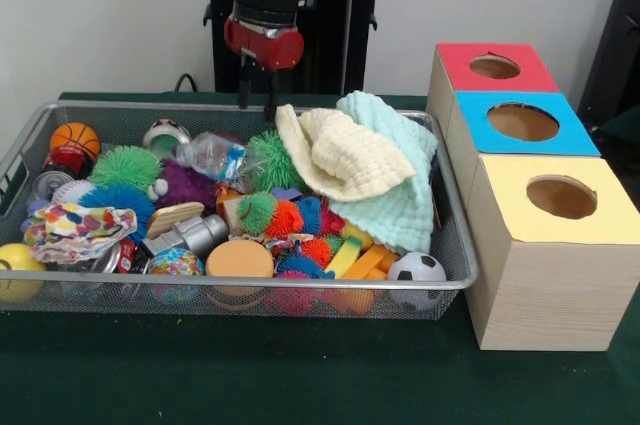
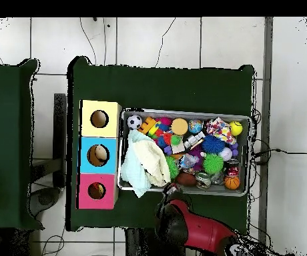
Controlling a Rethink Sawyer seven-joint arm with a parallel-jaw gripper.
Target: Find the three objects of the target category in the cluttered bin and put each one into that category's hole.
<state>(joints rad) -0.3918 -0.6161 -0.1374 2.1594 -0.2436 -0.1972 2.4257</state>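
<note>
The bin [image 1: 240, 285] is a long silver wire-mesh basket full of clutter: spiky balls, a small basketball [image 1: 75, 137], a soccer ball [image 1: 416, 268], cans, a plastic bottle [image 1: 210, 155], and a cream cloth [image 1: 340, 150] lying on a mint cloth [image 1: 400, 195]. My gripper [image 1: 257, 95] hangs over the bin's far rim beside the cream cloth, open and empty. In the overhead view my gripper [image 2: 170, 191] is at the rim of the bin [image 2: 183, 112] nearest the robot. The hole [image 1: 494, 67] is in the red-topped box, farthest back; it also shows in the overhead view [image 2: 97, 191].
A blue-topped box [image 1: 523, 122] and a yellow-topped box [image 1: 560, 197] stand in a row with the red one, right of the bin. The table has a dark green cover [image 1: 250, 375]. A second green table [image 2: 6, 143] stands apart in the overhead view.
</note>
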